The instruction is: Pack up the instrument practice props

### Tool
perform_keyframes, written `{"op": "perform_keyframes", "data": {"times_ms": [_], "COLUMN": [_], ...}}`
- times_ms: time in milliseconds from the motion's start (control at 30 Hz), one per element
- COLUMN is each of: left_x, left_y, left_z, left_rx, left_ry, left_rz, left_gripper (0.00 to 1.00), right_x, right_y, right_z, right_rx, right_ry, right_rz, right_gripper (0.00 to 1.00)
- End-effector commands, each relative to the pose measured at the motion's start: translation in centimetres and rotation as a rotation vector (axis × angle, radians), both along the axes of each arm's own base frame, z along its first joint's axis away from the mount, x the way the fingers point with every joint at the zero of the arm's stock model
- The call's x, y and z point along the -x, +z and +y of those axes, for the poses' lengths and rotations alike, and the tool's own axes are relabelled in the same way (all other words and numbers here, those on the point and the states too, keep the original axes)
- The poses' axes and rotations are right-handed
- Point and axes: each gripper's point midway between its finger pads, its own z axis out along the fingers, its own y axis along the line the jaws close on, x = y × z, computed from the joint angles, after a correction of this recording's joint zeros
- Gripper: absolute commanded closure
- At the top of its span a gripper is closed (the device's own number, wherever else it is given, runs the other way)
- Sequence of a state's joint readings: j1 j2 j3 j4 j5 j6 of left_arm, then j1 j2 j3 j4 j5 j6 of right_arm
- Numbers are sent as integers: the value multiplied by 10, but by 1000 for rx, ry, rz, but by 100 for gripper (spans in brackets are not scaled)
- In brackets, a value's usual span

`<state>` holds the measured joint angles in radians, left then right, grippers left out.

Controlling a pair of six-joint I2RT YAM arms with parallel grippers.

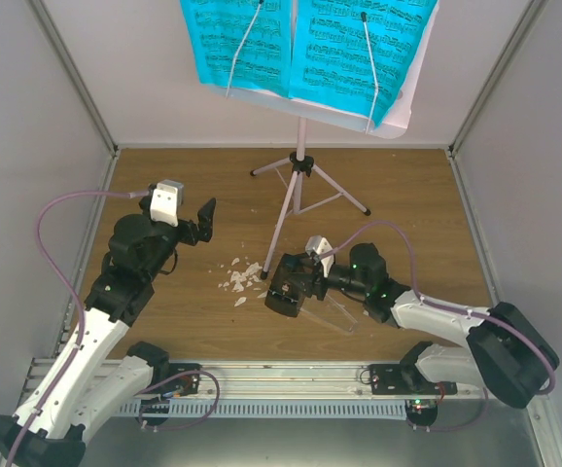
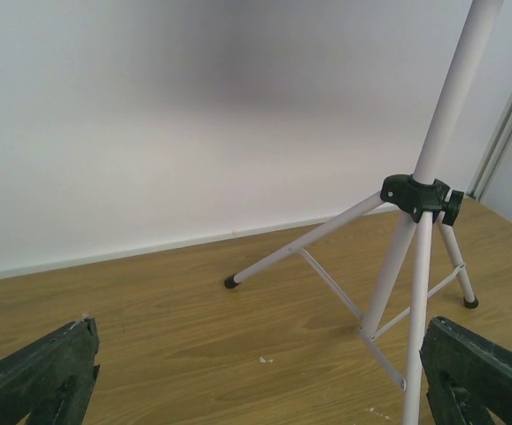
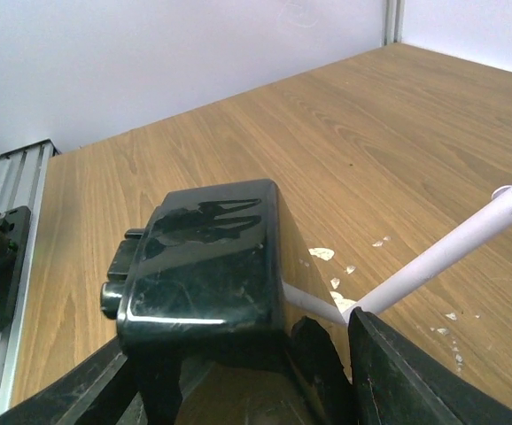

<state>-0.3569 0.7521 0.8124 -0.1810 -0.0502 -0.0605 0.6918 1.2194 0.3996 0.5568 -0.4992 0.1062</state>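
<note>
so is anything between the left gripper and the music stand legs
Nothing visible. The left gripper, open, faces the music stand tripod across bare table. The white scraps and the metronome in the right gripper lie off to the side, by the near leg's foot.

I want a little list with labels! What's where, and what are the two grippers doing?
music stand: upright, back of the table
blue sheets: on the music stand
left gripper: open, empty, facing the tripod
right gripper: closed on the metronome
metronome: beside the tripod's front leg
white scraps: on the table, left of the metronome
</note>
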Motion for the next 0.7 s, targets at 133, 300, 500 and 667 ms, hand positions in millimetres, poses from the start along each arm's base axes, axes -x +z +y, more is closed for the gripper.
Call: {"op": "perform_keyframes", "data": {"times_ms": [133,300,500,667], "left_x": [0,0,0,0], "left_y": [12,12,11,11], "left_z": [3,3,4,4], "left_rx": [29,27,25,27], "left_ry": [11,12,13,14], "left_rz": [-54,-55,-54,-53], "left_gripper": [1,1,1,1], "right_x": [-12,-15,-16,-5], "right_y": [-5,-3,-1,12], "right_z": [-1,-2,-2,0], "right_rx": [18,17,14,-21], "right_ry": [-54,-69,-79,-27], "right_rz": [11,10,11,4], "right_gripper": [41,35,22,1]}}
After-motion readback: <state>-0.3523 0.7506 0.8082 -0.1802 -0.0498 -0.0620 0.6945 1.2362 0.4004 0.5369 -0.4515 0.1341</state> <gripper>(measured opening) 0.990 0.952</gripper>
